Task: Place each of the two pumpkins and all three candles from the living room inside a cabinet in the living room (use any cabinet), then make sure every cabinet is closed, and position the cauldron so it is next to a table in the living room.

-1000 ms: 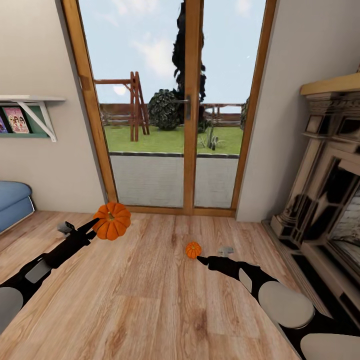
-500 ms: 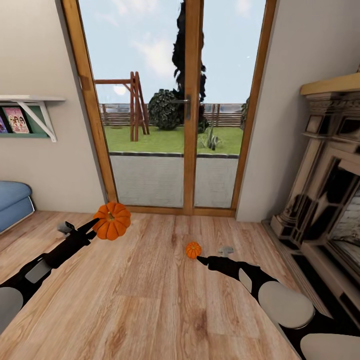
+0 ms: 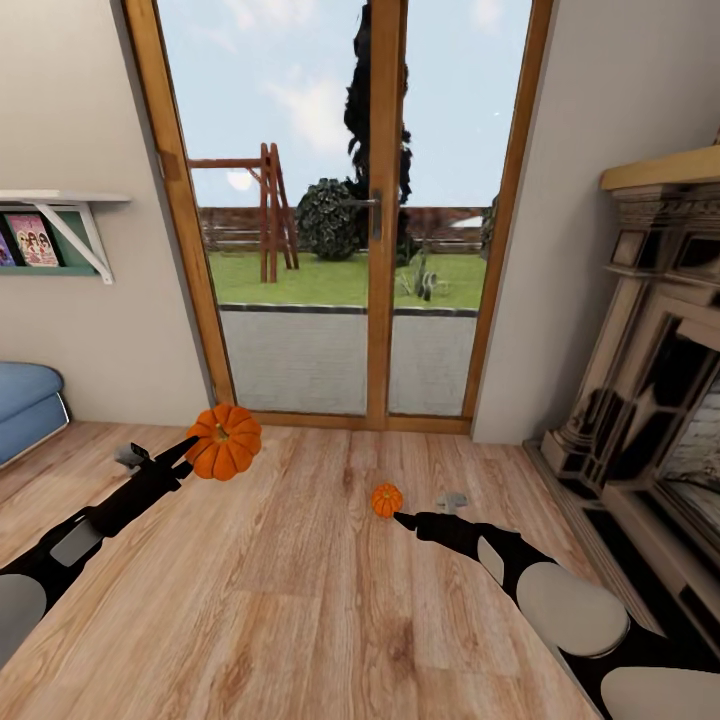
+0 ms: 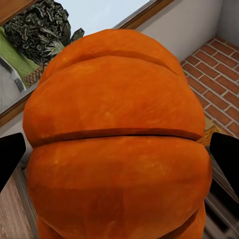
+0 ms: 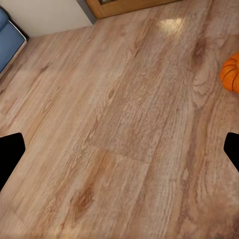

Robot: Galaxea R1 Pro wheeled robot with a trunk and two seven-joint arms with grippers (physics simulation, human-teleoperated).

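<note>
An orange ribbed pumpkin [image 3: 225, 442] hangs above the wooden floor at the left, and my left gripper [image 3: 196, 446] is shut on it. In the left wrist view this pumpkin [image 4: 117, 139] sits between the two dark fingertips [image 4: 11, 157]. A second pumpkin [image 3: 386, 500] rests on the floor near the middle, just beyond the tip of my right gripper [image 3: 404, 520]. In the right wrist view that pumpkin [image 5: 230, 73] lies off to one side of the right gripper [image 5: 121, 152]. The gripper is open, with bare floor between its fingers.
Glass patio doors with a wooden frame [image 3: 385, 230] stand straight ahead. A stone fireplace [image 3: 650, 400] fills the right wall. A blue sofa [image 3: 25, 405] and a wall shelf [image 3: 60, 215] are at the left. Wooden floor [image 3: 300, 600] spreads between the arms.
</note>
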